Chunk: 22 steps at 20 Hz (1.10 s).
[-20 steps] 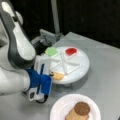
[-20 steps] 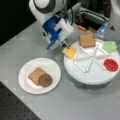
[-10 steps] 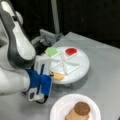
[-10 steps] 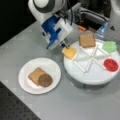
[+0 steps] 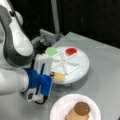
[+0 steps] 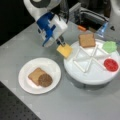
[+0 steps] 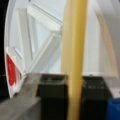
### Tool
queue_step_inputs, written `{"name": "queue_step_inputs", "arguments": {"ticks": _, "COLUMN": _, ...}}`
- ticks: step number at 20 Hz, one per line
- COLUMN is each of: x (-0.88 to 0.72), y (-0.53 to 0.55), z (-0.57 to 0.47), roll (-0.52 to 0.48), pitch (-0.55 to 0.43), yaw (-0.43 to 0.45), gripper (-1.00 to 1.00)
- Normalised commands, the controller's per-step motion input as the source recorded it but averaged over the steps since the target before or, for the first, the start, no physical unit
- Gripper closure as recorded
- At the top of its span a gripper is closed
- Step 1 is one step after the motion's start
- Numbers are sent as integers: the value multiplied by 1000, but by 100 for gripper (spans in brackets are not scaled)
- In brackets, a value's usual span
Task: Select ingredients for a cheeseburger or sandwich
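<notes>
Showed a yellow cheese square pinched between black fingertips of a blue-and-white claw. Carried a green leaf piece, a red disc and a speckled brown toast square in a white divided tray. Held a light brown toast and a dark brown, grainy patty on a white paper plate. Rested all on a plain grey surface, against a black background.

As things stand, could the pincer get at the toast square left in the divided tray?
Not yet: the pincer is shut on the cheese square. Nothing lies over the toast square in the divided tray.
</notes>
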Motion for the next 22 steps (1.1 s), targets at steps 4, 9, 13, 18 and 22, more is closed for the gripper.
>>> {"name": "queue_step_inputs", "arguments": {"ticks": 4, "x": 185, "y": -176, "z": 204, "roll": -125, "pitch": 216, "yaw": 70, "gripper": 100}}
{"name": "queue_step_inputs", "arguments": {"ticks": 9, "x": 254, "y": -194, "z": 186, "roll": -260, "pitch": 218, "yaw": 57, "gripper": 100}}
{"name": "queue_step_inputs", "arguments": {"ticks": 13, "x": 292, "y": -210, "z": 115, "roll": -507, "pitch": 263, "yaw": 81, "gripper": 100}}
{"name": "queue_step_inputs", "arguments": {"ticks": 18, "x": 419, "y": -137, "z": 52, "roll": -531, "pitch": 131, "yaw": 111, "gripper": 100}}
{"name": "queue_step_inputs", "arguments": {"ticks": 22, "x": 462, "y": -16, "z": 38, "roll": -410, "pitch": 101, "yaw": 208, "gripper": 100}}
